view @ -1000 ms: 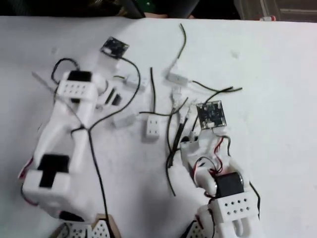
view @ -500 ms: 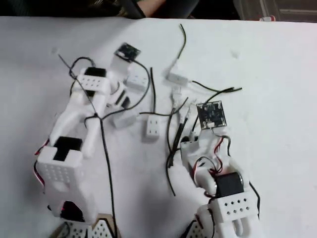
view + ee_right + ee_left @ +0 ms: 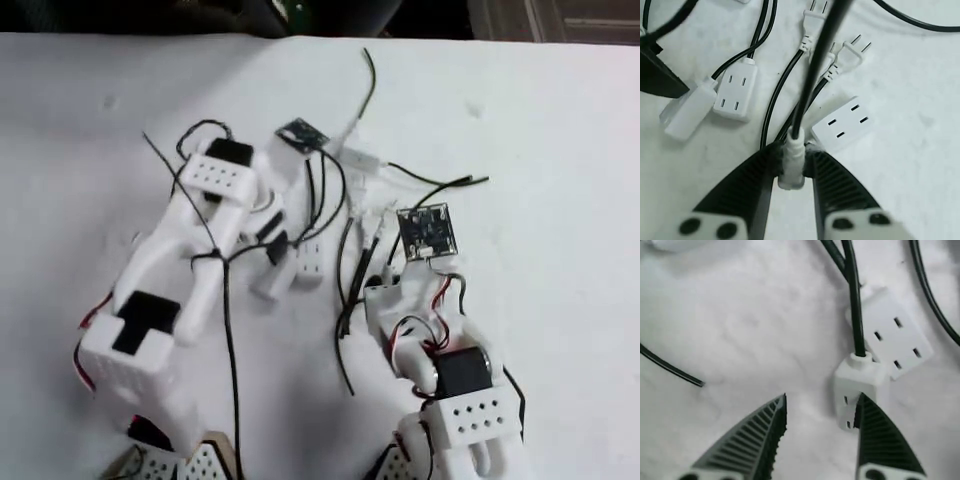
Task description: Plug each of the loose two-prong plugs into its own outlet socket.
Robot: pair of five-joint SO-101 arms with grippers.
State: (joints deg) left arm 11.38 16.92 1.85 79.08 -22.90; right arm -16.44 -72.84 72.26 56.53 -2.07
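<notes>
Right hand [image 3: 792, 150] grips plug [image 3: 791, 172] (white).

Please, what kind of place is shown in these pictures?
Probably a robotics test bench or lab: a plain white table, two small robot arms, and loose plugs and outlet sockets scattered between them.

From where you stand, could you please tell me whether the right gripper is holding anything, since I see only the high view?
Observer: Yes, the right gripper is shut on a black-corded white plastic cable end; its prongs are hidden.
Operator: Thank you. And the other one?
Observer: The left gripper is open, and a black-corded white plastic block lies at one fingertip.
Operator: Is a socket near it?
Observer: A white four-slot outlet block lies right beside it, slots empty.
</notes>
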